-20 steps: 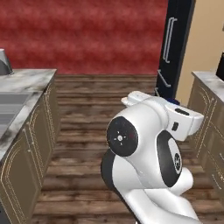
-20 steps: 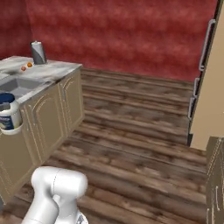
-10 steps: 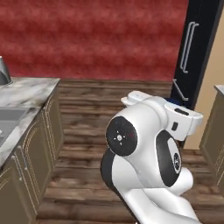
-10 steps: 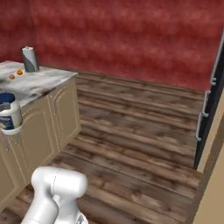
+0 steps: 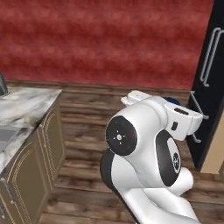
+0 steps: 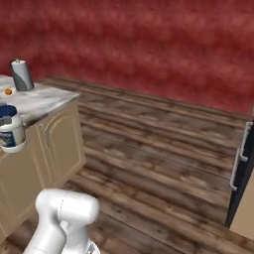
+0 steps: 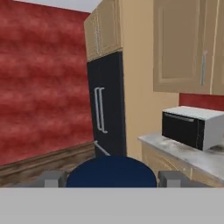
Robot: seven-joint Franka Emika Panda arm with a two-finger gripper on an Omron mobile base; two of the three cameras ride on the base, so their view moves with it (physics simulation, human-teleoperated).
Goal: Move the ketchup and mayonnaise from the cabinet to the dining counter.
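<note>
Red wall, wood floor, black fridge [image 7: 107, 105] ahead.
Gripper [image 7: 110, 178] is clamped on the mayonnaise [image 6: 11, 129] beside the dining counter [image 6: 42, 99].

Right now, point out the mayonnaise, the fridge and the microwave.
mayonnaise [image 6: 11, 130]: right base view, on the white jar's side.
fridge [image 7: 107, 109]: hand view, on its dark door.
microwave [image 7: 181, 128]: hand view, on its dark front glass.

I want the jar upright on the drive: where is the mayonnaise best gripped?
Grip its round sides, coming in level from the side with one finger on each flank. The mayonnaise stands upright, and its wide blue lid leaves little to pinch from above. The gripper holds it this way.
</note>
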